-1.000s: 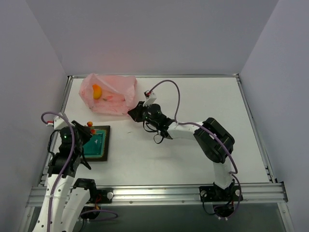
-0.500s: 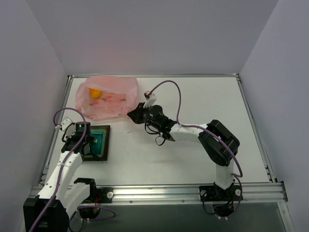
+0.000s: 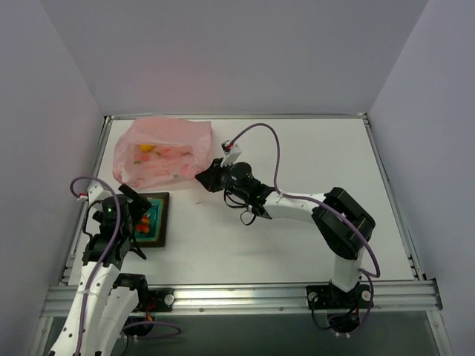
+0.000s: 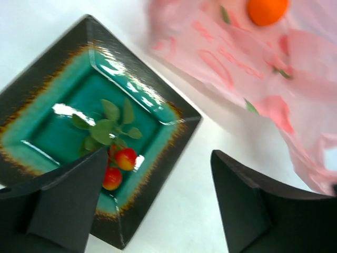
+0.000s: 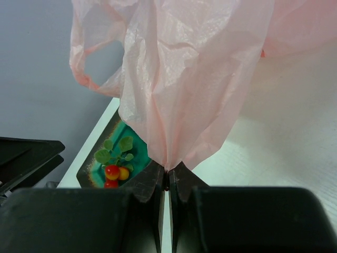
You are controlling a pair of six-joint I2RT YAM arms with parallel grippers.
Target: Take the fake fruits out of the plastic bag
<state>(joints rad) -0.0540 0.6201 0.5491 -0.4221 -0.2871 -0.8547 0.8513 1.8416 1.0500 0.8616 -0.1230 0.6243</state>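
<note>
The pink plastic bag (image 3: pixel 165 150) lies at the far left of the table, with a round orange fruit (image 3: pixel 146 148) and small red and green pieces showing through it. The orange ball also shows in the left wrist view (image 4: pixel 267 9) inside the bag (image 4: pixel 247 63). My right gripper (image 3: pixel 202 178) is shut on the bag's gathered right corner (image 5: pixel 174 105), pinching it at the fingertips (image 5: pixel 167 178). A sprig of red and yellow-orange fruits with green leaves (image 4: pixel 117 163) lies in the tray. My left gripper (image 4: pixel 158 205) is open and empty above the tray.
The dark square tray with teal inside (image 3: pixel 162 199) sits at the left, in front of the bag; it shows in the left wrist view (image 4: pixel 185 125) and right wrist view (image 5: pixel 112 124). Grey walls stand close at left and back. The left table edge runs beside the tray.
My left gripper held the small red-orange sprig over the tray a second ago; the sprig now lies in the tray and the gripper is open. The bag has spread wider.
</note>
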